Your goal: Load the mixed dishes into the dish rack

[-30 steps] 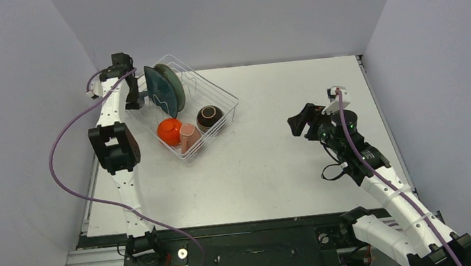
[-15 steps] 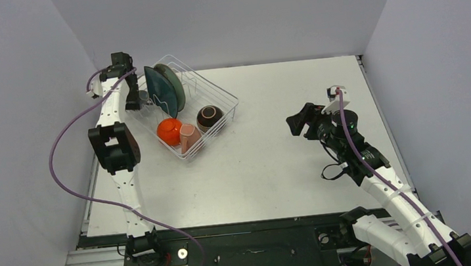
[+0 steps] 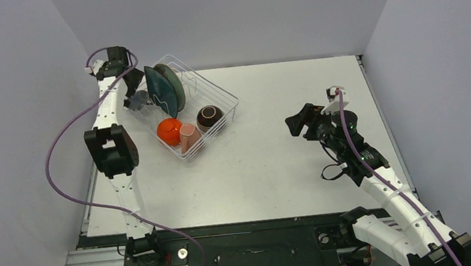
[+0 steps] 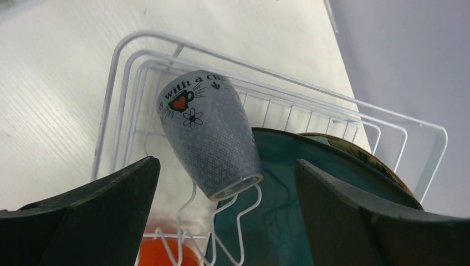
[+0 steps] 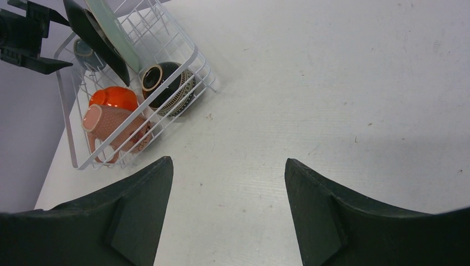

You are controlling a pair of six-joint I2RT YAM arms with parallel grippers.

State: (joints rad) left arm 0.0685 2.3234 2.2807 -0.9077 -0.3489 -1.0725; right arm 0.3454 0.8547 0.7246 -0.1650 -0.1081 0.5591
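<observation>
The white wire dish rack (image 3: 226,95) stands at the table's back left. Two plates stand upright in it, the dark-teal rounded-square plate (image 3: 159,91) and behind it the round pale-teal plate (image 3: 173,83). At the rack's front sit the orange-red bowl (image 3: 169,131), the pink mug (image 3: 189,138) and the brown bowl (image 3: 209,117). The grey-blue mug (image 4: 210,138) lies tilted in the rack's far-left corner, base against a wire divider. My left gripper (image 4: 226,162) hovers over it, open, touching nothing. My right gripper (image 3: 294,123) is open and empty over bare table (image 5: 332,83).
Grey walls close in the table on the left, back and right. The left arm reaches along the left wall beside the rack (image 4: 277,61). The dark-teal plate (image 4: 310,183) stands just right of the mug.
The left gripper has opened wider and drawn back up from the grey-blue mug, which stays in the rack. The right arm has not moved.
</observation>
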